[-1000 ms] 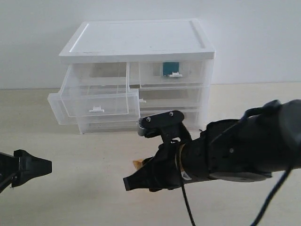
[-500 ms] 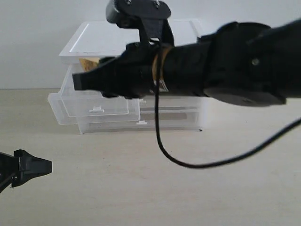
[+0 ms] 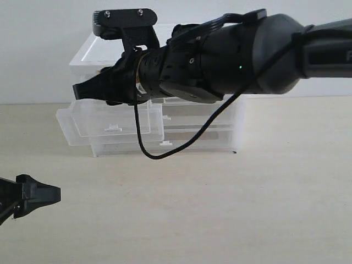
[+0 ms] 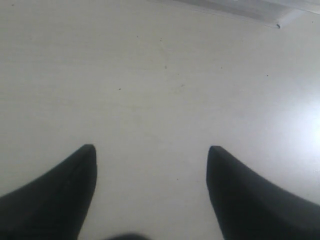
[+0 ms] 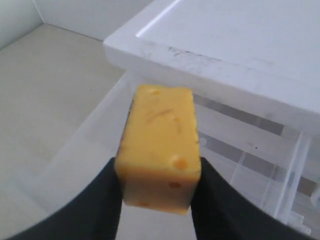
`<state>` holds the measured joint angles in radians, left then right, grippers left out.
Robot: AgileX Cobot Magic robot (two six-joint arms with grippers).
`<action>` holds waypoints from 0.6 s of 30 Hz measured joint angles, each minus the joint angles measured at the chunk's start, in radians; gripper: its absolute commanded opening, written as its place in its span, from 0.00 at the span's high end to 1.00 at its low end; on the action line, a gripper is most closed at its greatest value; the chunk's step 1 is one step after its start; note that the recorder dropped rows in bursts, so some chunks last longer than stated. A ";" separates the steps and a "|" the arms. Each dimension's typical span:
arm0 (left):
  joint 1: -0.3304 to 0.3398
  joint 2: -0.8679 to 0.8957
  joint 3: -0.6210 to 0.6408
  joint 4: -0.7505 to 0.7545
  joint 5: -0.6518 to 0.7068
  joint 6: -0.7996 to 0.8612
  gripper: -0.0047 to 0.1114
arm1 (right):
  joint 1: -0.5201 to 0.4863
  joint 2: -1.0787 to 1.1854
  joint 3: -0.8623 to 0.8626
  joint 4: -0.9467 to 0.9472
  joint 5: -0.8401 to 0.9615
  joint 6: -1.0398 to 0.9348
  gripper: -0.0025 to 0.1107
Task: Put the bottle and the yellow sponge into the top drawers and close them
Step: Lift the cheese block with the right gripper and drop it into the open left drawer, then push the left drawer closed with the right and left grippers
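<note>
My right gripper (image 5: 159,169) is shut on the yellow sponge (image 5: 159,145), an orange-yellow foam block pinched between both fingers. It hangs over the pulled-out top left drawer (image 5: 82,150), just in front of the unit's white top (image 5: 240,40). In the exterior view the right gripper (image 3: 82,91) reaches across to the left, above that open drawer (image 3: 113,118). The arm hides the top right drawer and the bottle. My left gripper (image 3: 47,193) rests low at the left edge, open (image 4: 150,150) over bare table.
The right arm's black cable (image 3: 159,155) loops down in front of the lower full-width drawers (image 3: 198,135). The drawer unit stands against the white back wall. Pale table surface (image 3: 220,209) stretches in front of the unit.
The right arm has risen from the table and swung left with the sponge, ending over the open top left drawer. The left gripper has not moved.
</note>
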<state>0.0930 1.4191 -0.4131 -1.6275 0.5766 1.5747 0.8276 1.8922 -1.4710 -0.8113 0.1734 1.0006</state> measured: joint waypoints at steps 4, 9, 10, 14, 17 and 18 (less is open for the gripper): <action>0.000 0.000 0.002 0.000 0.000 0.000 0.45 | 0.000 0.013 -0.009 0.000 -0.014 -0.020 0.48; 0.000 0.000 0.012 -0.027 0.025 0.016 0.45 | 0.000 -0.014 -0.011 0.002 -0.004 -0.027 0.48; 0.000 0.000 0.012 -0.030 0.042 0.018 0.45 | 0.000 -0.036 -0.011 0.002 0.037 -0.031 0.48; 0.000 0.000 0.012 -0.030 0.143 0.027 0.47 | 0.000 -0.123 -0.011 0.091 0.196 -0.184 0.65; 0.000 0.000 0.012 -0.074 0.176 0.057 0.57 | 0.013 -0.226 0.029 0.279 0.257 -0.402 0.83; 0.000 0.000 0.012 -0.092 0.174 0.067 0.62 | 0.028 -0.256 0.055 0.316 0.265 -0.434 0.87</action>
<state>0.0930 1.4191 -0.4006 -1.7193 0.7507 1.6415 0.8557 1.6362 -1.4162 -0.4956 0.4379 0.5663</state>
